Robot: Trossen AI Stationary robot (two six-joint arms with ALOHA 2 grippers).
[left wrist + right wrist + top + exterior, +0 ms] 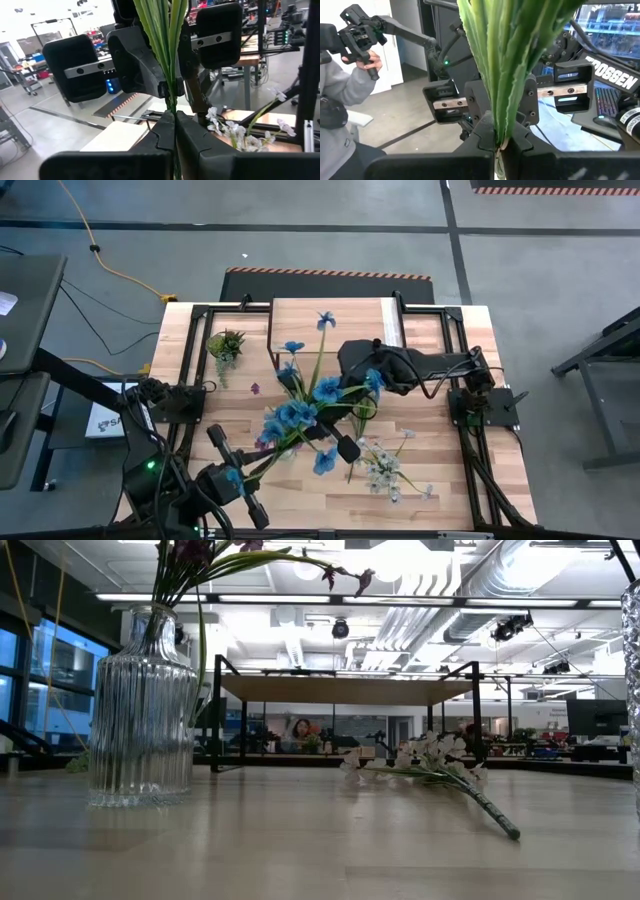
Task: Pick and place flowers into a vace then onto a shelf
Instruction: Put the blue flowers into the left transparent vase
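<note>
- Green stems [497, 70] of blue artificial flowers [300, 415] pinched in both closed hands: left hand [172, 131], right hand [499, 142], above desk [440, 490] centre.
- Ribbed clear glass vase [140, 705] nearby; white spray [425, 762] lying flat.
- Keep stems bunched, vertical over vase mouth; release one hand only once seated.

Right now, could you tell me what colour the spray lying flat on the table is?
White-pale pink blossoms on a green stem, clearest in the low view.

Blue-petalled flowers [300, 415], green stems; ribbed clear vase [140, 710]
</note>
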